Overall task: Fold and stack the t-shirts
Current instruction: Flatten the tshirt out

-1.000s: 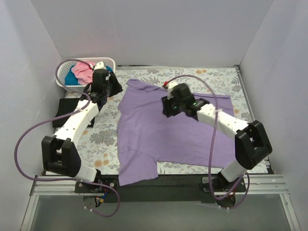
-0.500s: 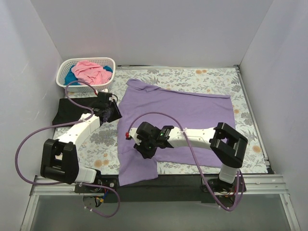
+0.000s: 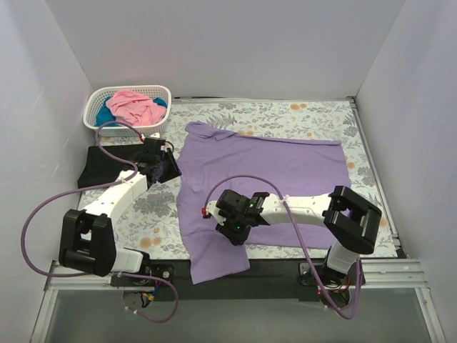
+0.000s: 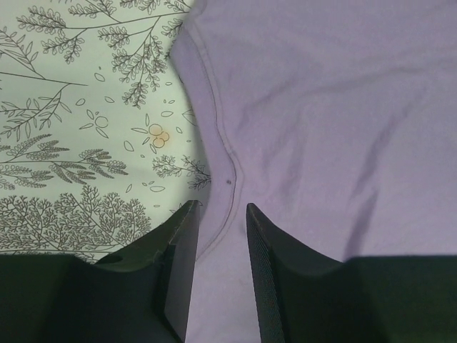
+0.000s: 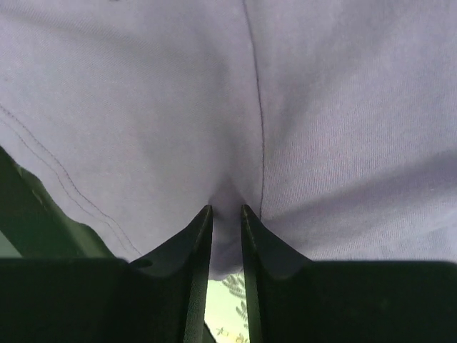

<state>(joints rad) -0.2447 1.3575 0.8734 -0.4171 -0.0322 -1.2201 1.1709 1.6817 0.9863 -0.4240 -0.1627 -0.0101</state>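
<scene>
stretched low and forward from the near-left base, ending with the left gripper (image 4: 221, 206) at the left edge of the lavender t-shirt (image 3: 285, 168). part open there, with the hemmed edge running below the empty gap between the fingers (image 4: 178, 271). reaching flat across from the near-right base toward the left, with the right gripper (image 5: 226, 209) over the shirt's near-left part. pinched tight on a small pucker of lavender fabric, a seam line running straight up from the grip.

spread mostly flat on the floral cloth (image 3: 300, 114), one sleeve at the far left, a near-left flap hanging past the cloth's near edge onto the black front strip (image 3: 278, 268).

to the left, well apart, a black t-shirt (image 3: 100, 163) lying flat. in the far-left corner, a white lattice basket (image 3: 91, 107) holding a pink t-shirt (image 3: 136, 106) and a teal t-shirt (image 3: 106, 114).

bare floral cloth between the lavender hem and the black shirt, and along the far side. white walls (image 3: 214, 43) close on left, far and right.
</scene>
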